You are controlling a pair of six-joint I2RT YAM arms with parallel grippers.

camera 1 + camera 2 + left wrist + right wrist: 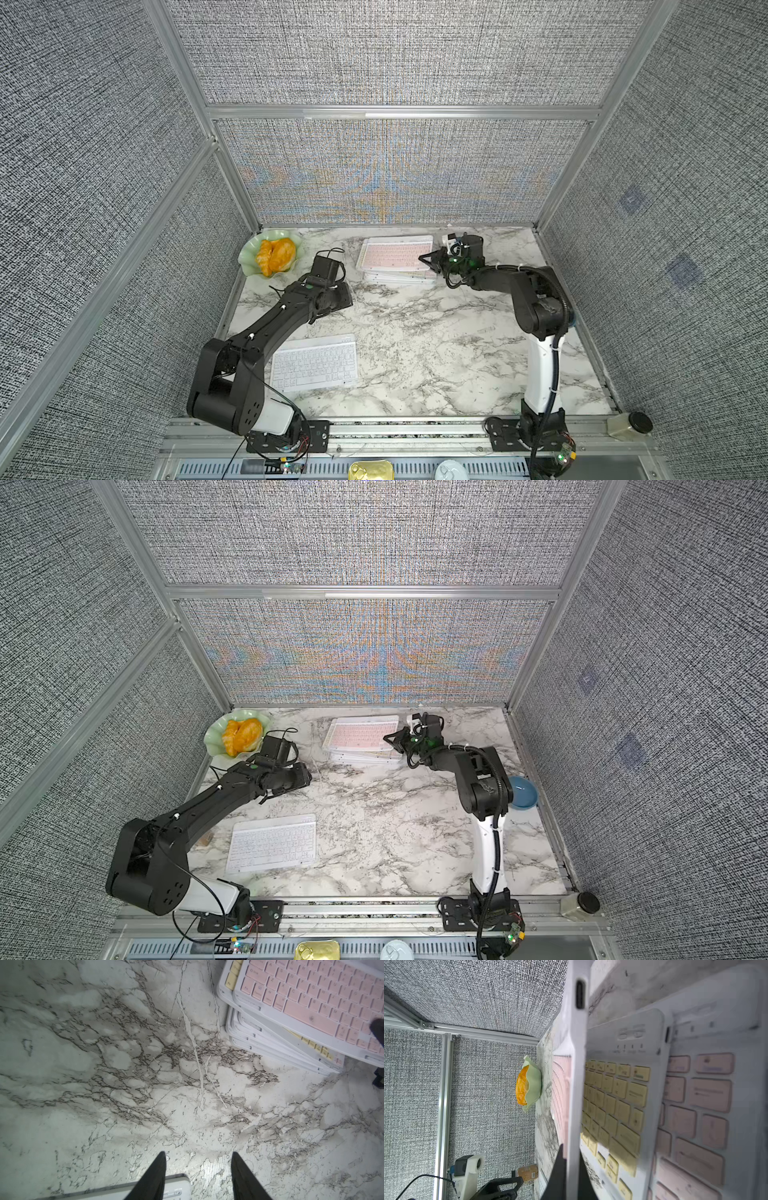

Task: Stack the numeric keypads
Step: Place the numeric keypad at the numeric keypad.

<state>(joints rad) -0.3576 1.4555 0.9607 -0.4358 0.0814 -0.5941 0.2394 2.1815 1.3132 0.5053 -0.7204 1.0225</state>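
Stack of keypads (400,277) sits at the far middle of the marble table (436,332), its layers slightly fanned rather than flush. The top pink keypad (395,253) lies skewed over a yellow-keyed keypad (612,1095), and in the right wrist view its gripped end stands clear of the yellow keys beneath. The right gripper (572,1153) is pinched on the white frame edge of that top pink keypad, one finger on each face, at the end nearest the right arm. One white keypad (314,362) lies flat and alone on the near left part of the table, well apart from the stack and beside the left arm's forearm. The left gripper (198,1157) hangs over bare marble between the white keypad and the stack, its fingers spread with nothing between them; a corner of the white keypad shows just beneath one fingertip. A green scalloped dish (246,262) holding an orange food item (276,255) stands in the far left corner, clear of both grippers.
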